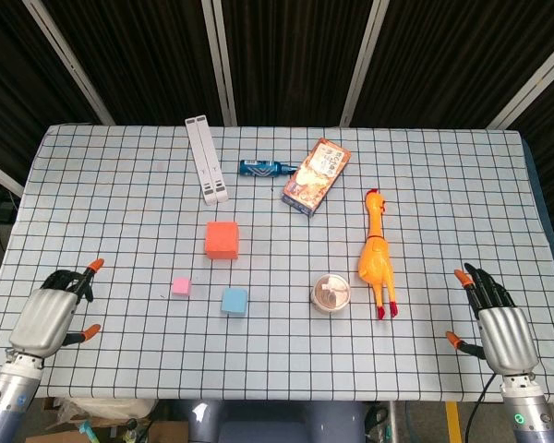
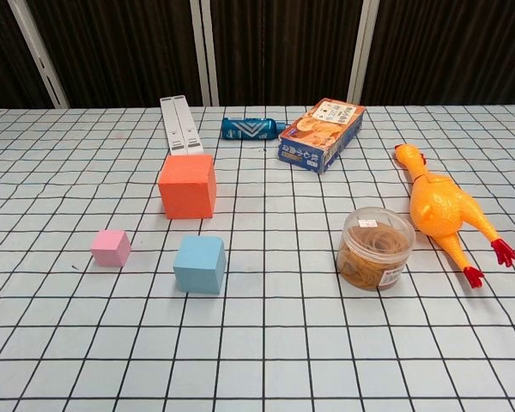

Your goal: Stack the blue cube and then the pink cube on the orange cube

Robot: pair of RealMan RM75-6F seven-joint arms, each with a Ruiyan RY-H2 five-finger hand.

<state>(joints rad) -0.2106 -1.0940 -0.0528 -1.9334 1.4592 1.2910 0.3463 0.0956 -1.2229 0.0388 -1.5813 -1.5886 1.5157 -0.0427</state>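
The orange cube [image 1: 222, 239] [image 2: 187, 185] sits left of the table's middle. Nearer the front lie the small pink cube [image 1: 181, 286] [image 2: 111, 247] and, to its right, the blue cube [image 1: 234, 301] [image 2: 199, 264], each apart from the others. My left hand [image 1: 54, 314] hovers at the front left corner, well left of the pink cube, fingers apart and holding nothing. My right hand [image 1: 495, 325] is at the front right corner, open and empty. Neither hand shows in the chest view.
A clear tub of rubber bands [image 1: 331, 294] [image 2: 375, 248] and a rubber chicken [image 1: 376, 259] [image 2: 444, 211] lie to the right. At the back are a white stand [image 1: 207, 159], a blue tube [image 1: 266, 168] and a snack box [image 1: 316, 175].
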